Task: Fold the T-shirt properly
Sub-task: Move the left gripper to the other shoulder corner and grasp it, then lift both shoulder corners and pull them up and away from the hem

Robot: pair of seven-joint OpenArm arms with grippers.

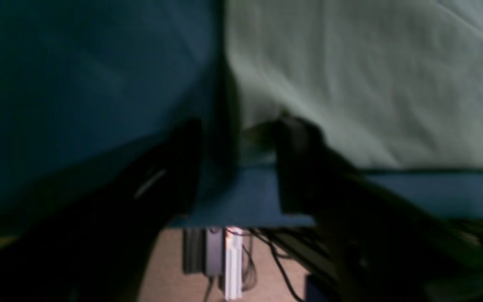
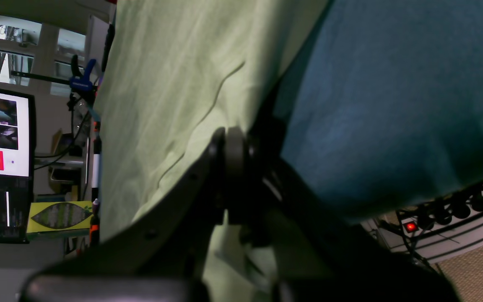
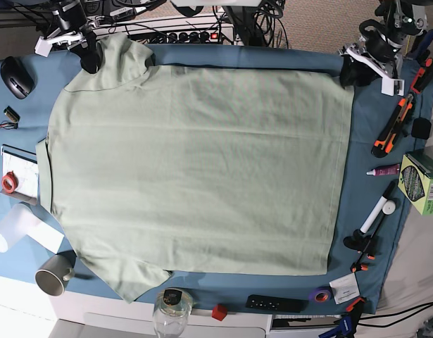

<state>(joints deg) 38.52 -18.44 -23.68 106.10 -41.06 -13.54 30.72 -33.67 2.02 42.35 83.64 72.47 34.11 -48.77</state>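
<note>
Blue table cloth [image 3: 374, 204], T-shirt [image 3: 195, 176] flat, soft creased cotton

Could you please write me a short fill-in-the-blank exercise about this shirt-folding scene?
1. The T-shirt lies spread on a ____ table cloth.
2. Each pincer sits at a corner on the shirt's ____ edge in the base view.
3. The grey mug stands near the view's lower ____ corner.

Missing words: blue; top; left
</note>
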